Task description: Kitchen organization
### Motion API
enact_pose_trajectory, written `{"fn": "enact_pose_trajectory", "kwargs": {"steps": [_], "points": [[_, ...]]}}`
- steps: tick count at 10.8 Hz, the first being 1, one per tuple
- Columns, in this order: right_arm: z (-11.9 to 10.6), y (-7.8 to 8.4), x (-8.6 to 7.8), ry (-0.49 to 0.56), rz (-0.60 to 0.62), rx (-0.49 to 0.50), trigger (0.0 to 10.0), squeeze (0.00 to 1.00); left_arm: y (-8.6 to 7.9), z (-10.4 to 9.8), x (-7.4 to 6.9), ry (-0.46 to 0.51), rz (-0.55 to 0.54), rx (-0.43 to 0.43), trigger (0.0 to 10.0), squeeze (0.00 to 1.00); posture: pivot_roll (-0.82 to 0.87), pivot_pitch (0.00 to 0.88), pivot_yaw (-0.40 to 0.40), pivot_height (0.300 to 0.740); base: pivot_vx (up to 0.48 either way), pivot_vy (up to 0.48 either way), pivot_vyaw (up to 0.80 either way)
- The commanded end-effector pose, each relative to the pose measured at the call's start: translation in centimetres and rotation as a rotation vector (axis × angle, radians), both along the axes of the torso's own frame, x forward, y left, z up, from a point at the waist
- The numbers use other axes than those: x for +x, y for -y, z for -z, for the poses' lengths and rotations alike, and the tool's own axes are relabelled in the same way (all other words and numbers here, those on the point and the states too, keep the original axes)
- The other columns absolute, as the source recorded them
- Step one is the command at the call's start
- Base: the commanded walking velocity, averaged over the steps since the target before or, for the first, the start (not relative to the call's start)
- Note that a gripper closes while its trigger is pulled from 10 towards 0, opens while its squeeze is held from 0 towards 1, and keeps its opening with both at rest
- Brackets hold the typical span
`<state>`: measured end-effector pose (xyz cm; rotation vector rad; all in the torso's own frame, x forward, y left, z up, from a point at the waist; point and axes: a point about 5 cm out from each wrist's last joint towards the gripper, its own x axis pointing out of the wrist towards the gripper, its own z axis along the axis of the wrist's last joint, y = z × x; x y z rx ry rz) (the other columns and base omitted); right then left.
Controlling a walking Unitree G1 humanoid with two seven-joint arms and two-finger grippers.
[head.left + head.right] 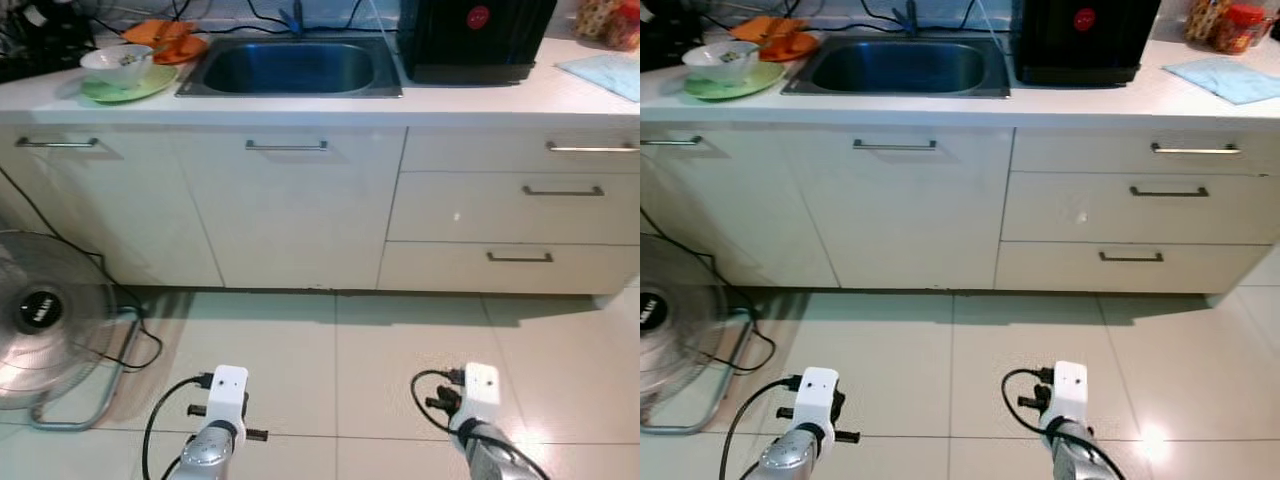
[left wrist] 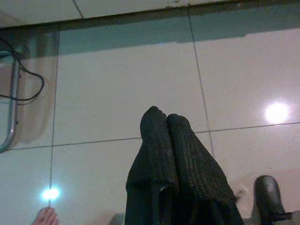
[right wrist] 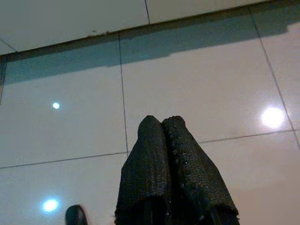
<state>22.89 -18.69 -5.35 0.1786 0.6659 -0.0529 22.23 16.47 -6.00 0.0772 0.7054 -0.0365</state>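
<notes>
Your robot stands on pale glossy floor tiles (image 1: 400,340) before a run of cream kitchen cabinets (image 1: 300,210), both arms hanging low at the bottom of the frame. The left gripper (image 2: 165,123) and the right gripper (image 3: 161,125) each hover over bare tile with their black ribbed fingers pressed together, holding nothing.

At the top centre sits the stainless steel sink (image 1: 290,68), its tap cut off by the frame edge. To its left, a white bowl (image 1: 117,64) rests on a green plate (image 1: 128,86), with an orange plate (image 1: 170,42) behind; the bowl's contents are hard to make out. A black appliance (image 1: 478,38) stands right of the sink, its top cropped. A floor fan (image 1: 45,320) is cut off at lower left.
</notes>
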Motion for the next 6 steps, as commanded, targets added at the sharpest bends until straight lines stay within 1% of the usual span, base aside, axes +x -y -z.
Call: {"fn": "enact_pose_trajectory", "kwargs": {"steps": [1, 2, 3, 5, 6], "points": [[-0.48, 0.08, 0.64, 0.026, -0.001, -0.003, 10.0, 0.0, 0.1, -0.05, 0.08, 0.005, -0.009, 0.0, 10.0, 0.0, -0.01, 0.034, 0.004, 0.74, 0.0, 0.0, 0.0], [-0.68, 0.33, 0.89, 0.03, -0.019, -0.015, 10.0, 0.0, 0.55, -0.09, 0.2, 0.007, -0.019, -0.012, 10.0, 0.0, -0.02, 0.022, -0.016, 0.74, 0.0, 0.0, 0.0], [-0.77, 0.55, 0.98, 0.033, -0.019, -0.018, 10.0, 0.0, 0.88, -0.11, 0.26, 0.009, -0.009, -0.015, 10.0, 0.0, -0.01, 0.014, -0.019, 0.74, 0.0, 0.0, 0.0], [-0.95, 0.06, 1.3, 0.049, -0.017, -0.021, 10.0, 0.0, 0.35, -0.16, 0.31, 0.008, -0.013, -0.009, 10.0, 0.0, 0.01, 0.01, 0.0, 0.74, 0.0, 0.0, 0.0], [-0.92, -0.31, 1.29, 0.055, -0.014, -0.015, 10.0, 0.0, -0.07, -0.38, 0.54, 0.026, -0.022, -0.004, 10.0, 0.0, 0.02, 0.005, 0.0, 0.74, 0.0, 0.0, 0.0]]}}
